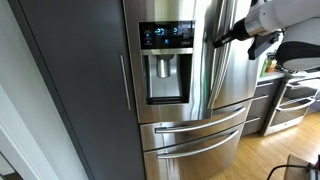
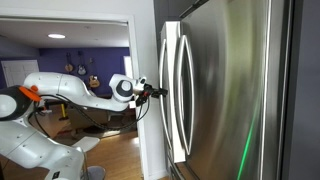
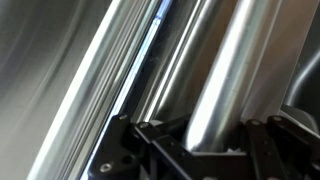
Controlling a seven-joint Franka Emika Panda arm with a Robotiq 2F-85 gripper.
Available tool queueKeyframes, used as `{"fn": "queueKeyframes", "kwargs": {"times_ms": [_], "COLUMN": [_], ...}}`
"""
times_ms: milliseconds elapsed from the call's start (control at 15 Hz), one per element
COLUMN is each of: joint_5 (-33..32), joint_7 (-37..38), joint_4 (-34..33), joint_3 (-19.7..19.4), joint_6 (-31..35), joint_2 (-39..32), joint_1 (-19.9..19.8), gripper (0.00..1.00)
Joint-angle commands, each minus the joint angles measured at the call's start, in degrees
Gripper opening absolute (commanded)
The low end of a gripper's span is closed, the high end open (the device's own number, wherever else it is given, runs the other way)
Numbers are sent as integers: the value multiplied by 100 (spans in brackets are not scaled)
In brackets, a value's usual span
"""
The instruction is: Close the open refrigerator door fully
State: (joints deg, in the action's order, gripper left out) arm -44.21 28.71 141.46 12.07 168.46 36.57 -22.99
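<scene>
The refrigerator door (image 1: 160, 60) is brushed steel with a black dispenser recess and a blue-lit panel. It stands slightly ajar, out from the plain steel door (image 1: 232, 70) beside it. In the wrist view a thin blue-lit seam (image 3: 150, 45) runs between the two doors. My gripper (image 1: 220, 38) is about halfway up the vertical bar handles in the middle, and it also shows side-on in an exterior view (image 2: 158, 90). In the wrist view my gripper (image 3: 215, 140) is nearly closed, with a shiny bar handle (image 3: 225, 80) between its fingers. I cannot tell which door that handle belongs to.
Wide lower drawers (image 1: 195, 135) with horizontal handles sit below the doors. A dark tall cabinet panel (image 1: 80, 90) flanks the fridge. A steel oven (image 1: 290, 105) stands on the other side. A white door frame (image 2: 145, 130) stands close behind my arm (image 2: 75, 90).
</scene>
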Motion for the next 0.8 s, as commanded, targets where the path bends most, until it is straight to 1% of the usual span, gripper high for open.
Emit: {"fn": "queueKeyframes", "kwargs": {"times_ms": [0,333,533,733], "joint_5": [-277,-252,-218,-187], "joint_7": [-293,-380,-430,-297], "joint_4": [-397,-709,-1105,-1033], "joint_3": [-127,-239,-263,-174], "joint_6": [277,482,400,283], "joint_2": [-573,-975,-1393,-1290], "joint_1": [-334,-524,-579,-552], "gripper": [0,0,0,0]}}
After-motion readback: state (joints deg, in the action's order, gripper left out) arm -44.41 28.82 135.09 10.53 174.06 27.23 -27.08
